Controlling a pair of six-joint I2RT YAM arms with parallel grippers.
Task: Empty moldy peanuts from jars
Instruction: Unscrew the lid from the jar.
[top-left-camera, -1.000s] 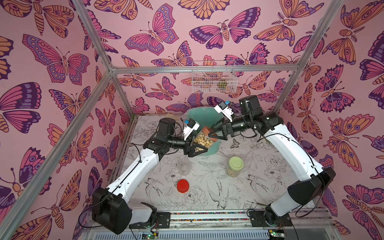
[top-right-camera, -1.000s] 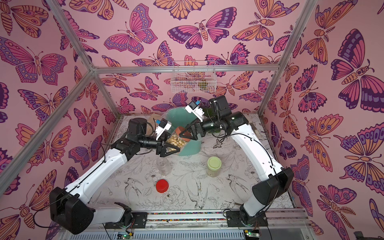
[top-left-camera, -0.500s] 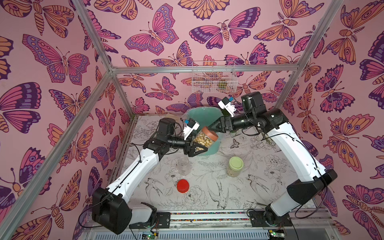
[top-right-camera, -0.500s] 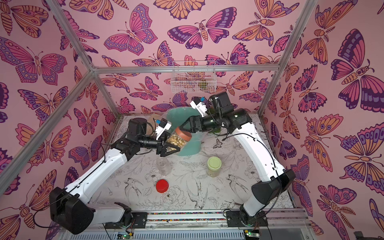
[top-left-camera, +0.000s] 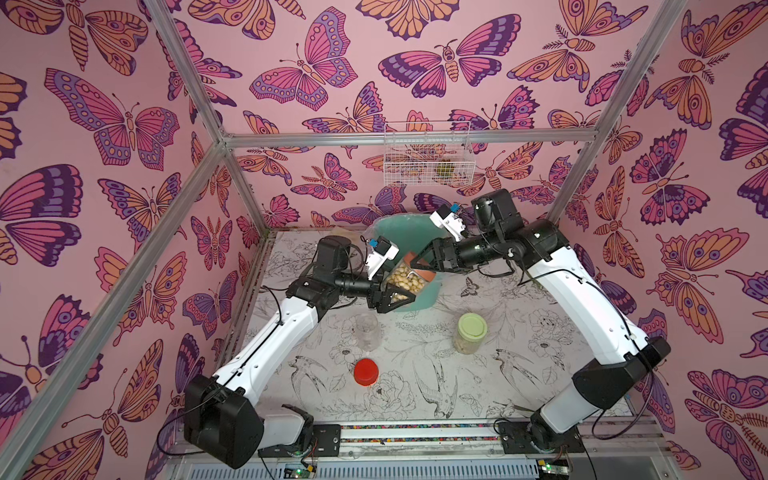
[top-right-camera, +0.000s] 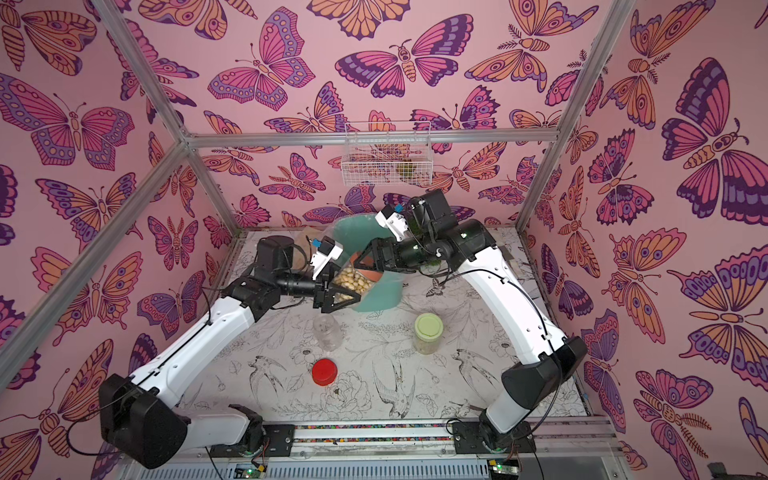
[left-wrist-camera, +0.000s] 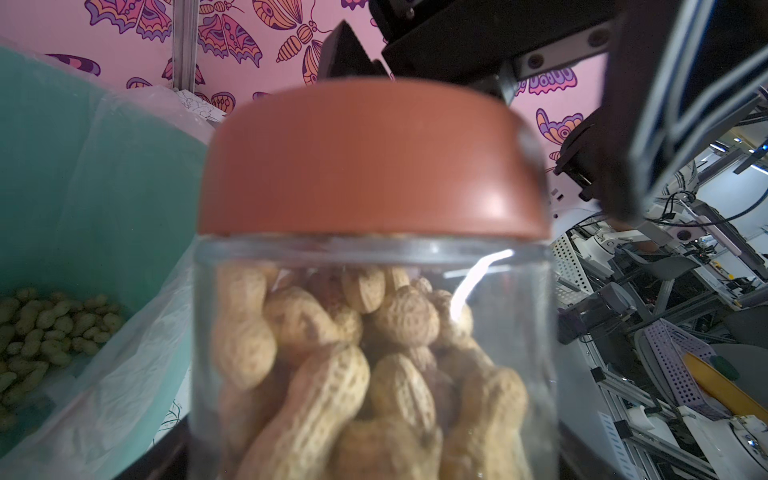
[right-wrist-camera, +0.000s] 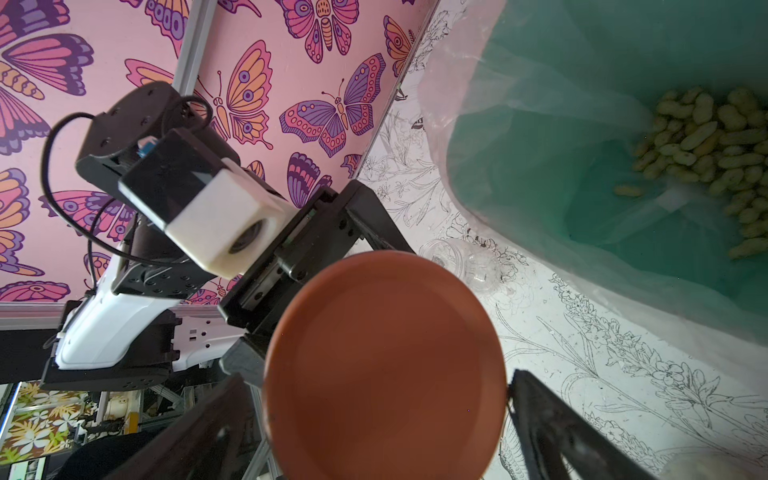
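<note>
My left gripper (top-left-camera: 399, 286) (top-right-camera: 345, 289) is shut on a clear jar (top-left-camera: 405, 280) (top-right-camera: 353, 283) (left-wrist-camera: 374, 353) packed with beige peanuts (left-wrist-camera: 316, 374). It holds the jar tilted at the front rim of the teal bin (top-left-camera: 392, 230) (top-right-camera: 351, 228). The brown lid (top-left-camera: 423, 273) (left-wrist-camera: 370, 158) (right-wrist-camera: 382, 365) is on the jar. My right gripper (top-left-camera: 415, 262) (top-right-camera: 362, 262) (right-wrist-camera: 374, 384) is open, and its fingers (right-wrist-camera: 552, 432) straddle the lid, one at the rim. Moldy peanuts (left-wrist-camera: 50, 324) (right-wrist-camera: 715, 141) lie in the bin.
An empty lidless jar (top-left-camera: 368, 332) (top-right-camera: 328, 332) stands on the table in front of the bin, with a red lid (top-left-camera: 366, 372) (top-right-camera: 324, 372) nearer the front. A pale-green-lidded jar (top-left-camera: 471, 332) (top-right-camera: 428, 332) stands to the right. A wire basket (top-left-camera: 426, 153) hangs on the back wall.
My right gripper has turned at the brown lid and now straddles it. The left arm and the jar have stayed still.
</note>
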